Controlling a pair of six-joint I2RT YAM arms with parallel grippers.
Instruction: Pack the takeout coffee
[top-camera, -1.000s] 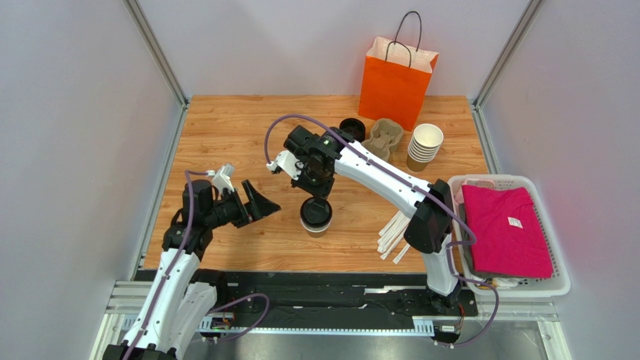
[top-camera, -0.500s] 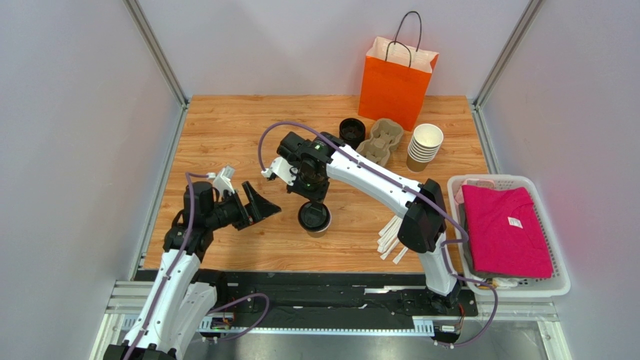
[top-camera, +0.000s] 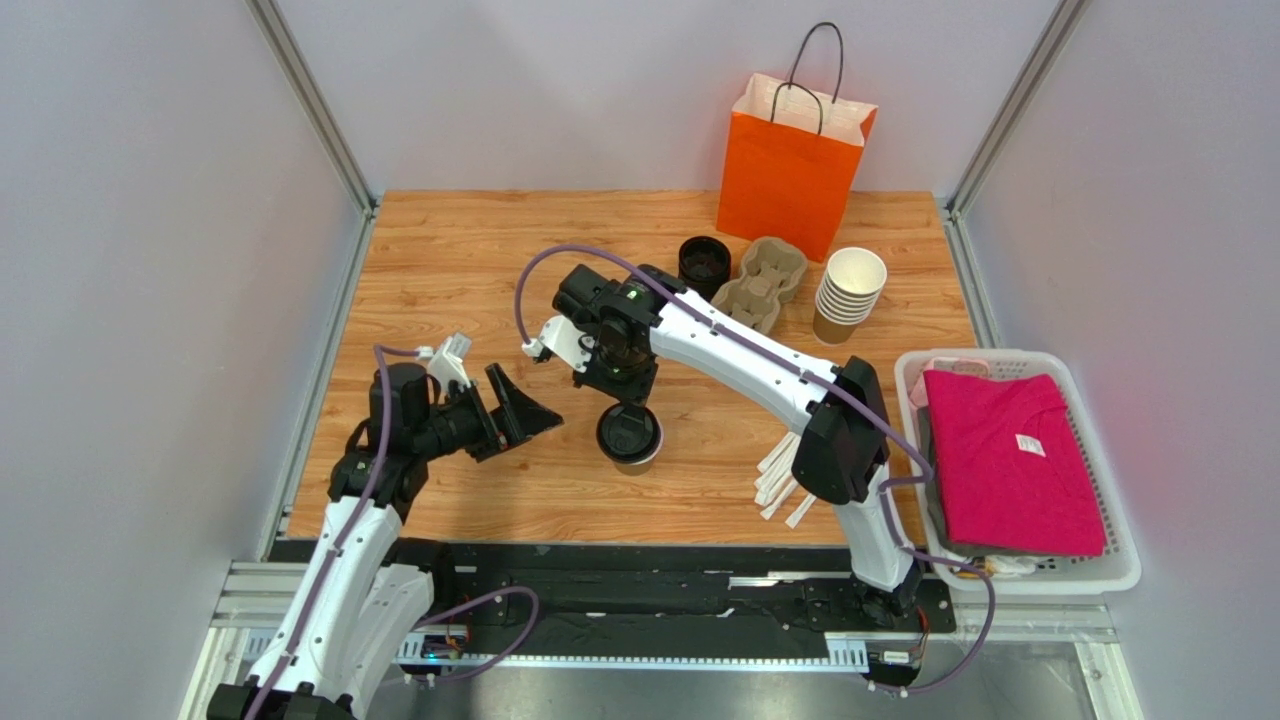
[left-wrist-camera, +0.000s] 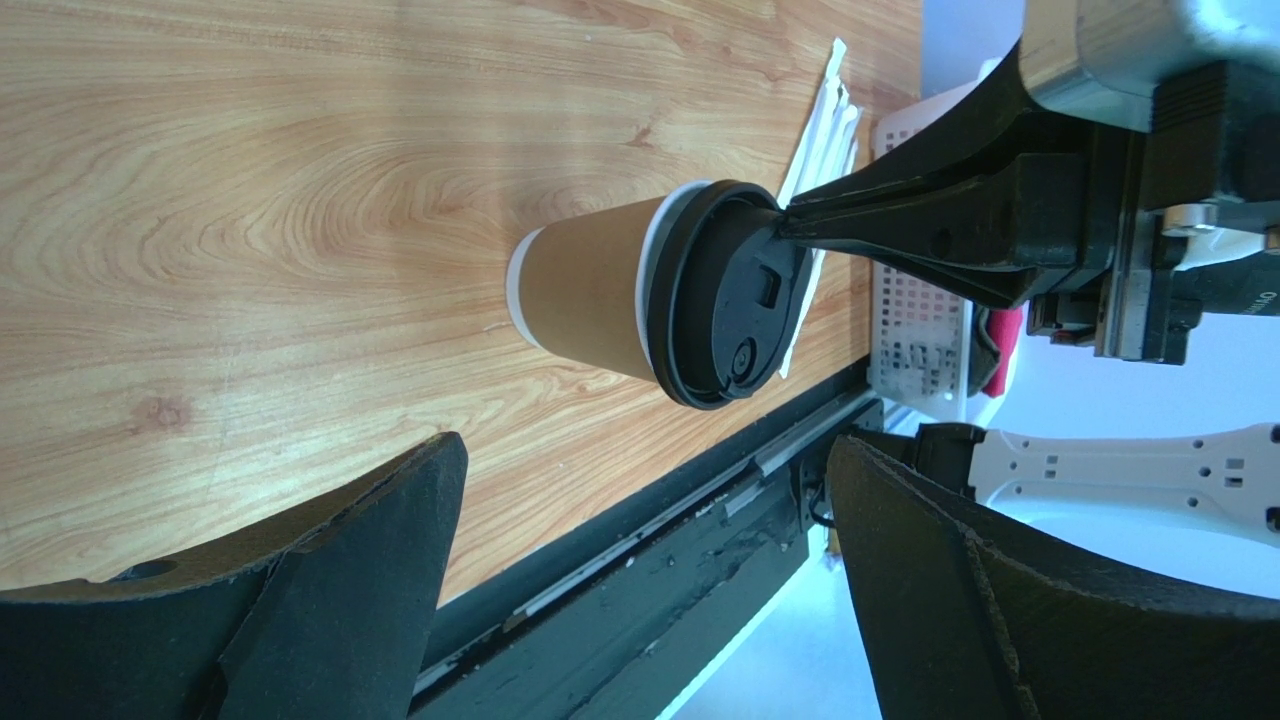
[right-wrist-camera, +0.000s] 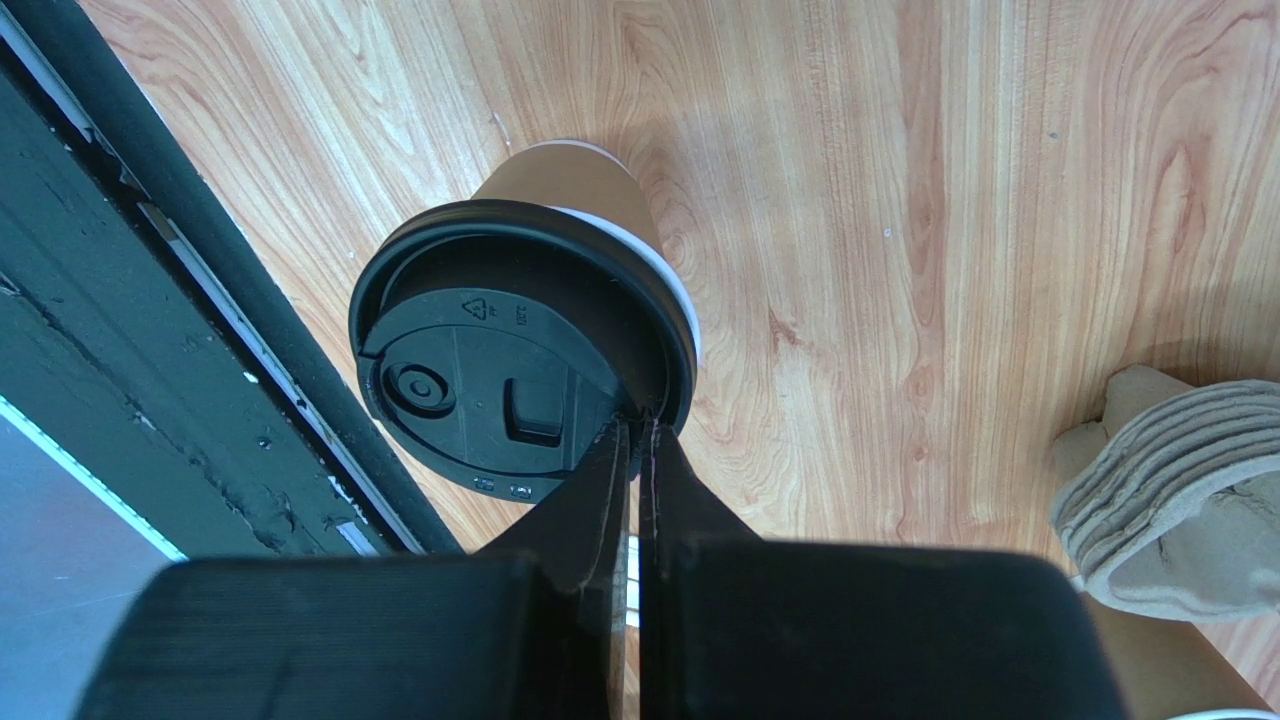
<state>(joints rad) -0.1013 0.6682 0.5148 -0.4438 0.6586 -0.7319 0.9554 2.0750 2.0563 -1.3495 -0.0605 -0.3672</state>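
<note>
Right wrist: black-lidded tan takeout coffee (right-wrist-camera: 519, 368)

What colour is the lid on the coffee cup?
The lid is black; it shows best in the right wrist view.

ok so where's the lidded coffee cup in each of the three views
Top external: the lidded coffee cup stands mid-table, just on the near side of the right gripper.
Left wrist: the lidded coffee cup is mid-frame, seen side-on, its lid pointing right.
Right wrist: the lidded coffee cup is left of centre, seen lid-first.
Shared landmark: the right gripper's shut tips at the lid's rim.
</note>
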